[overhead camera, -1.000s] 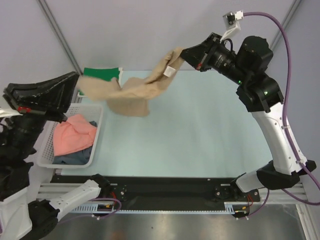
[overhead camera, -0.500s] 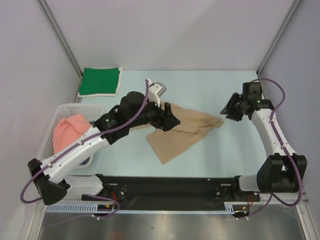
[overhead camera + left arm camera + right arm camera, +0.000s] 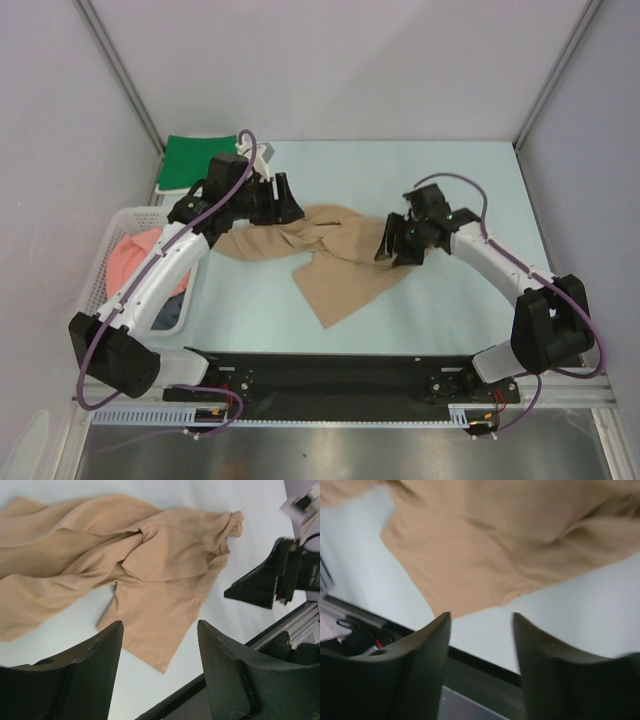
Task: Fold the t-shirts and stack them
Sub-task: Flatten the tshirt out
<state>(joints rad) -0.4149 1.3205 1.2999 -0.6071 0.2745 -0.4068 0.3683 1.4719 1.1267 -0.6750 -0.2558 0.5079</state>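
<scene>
While the green t-shirt (image 3: 195, 162) lies folded, the tan t-shirt (image 3: 345, 270) is crumpled; the pink t-shirt (image 3: 125, 265) apparently waits in the basket (image 3: 150, 212). Left end effector (image 3: 159, 645) and right end effector (image 3: 481, 625): apart, empty.

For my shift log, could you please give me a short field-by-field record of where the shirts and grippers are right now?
tan t-shirt: crumpled, unfolded, mid-table
green t-shirt: folded flat, far-left corner
basket: left table edge
pink t-shirt: bunched in basket
dark t-shirt: in basket, beside the pink one
left gripper: open, empty, by tan shirt's far edge
right gripper: open, empty, by its right edge
</scene>
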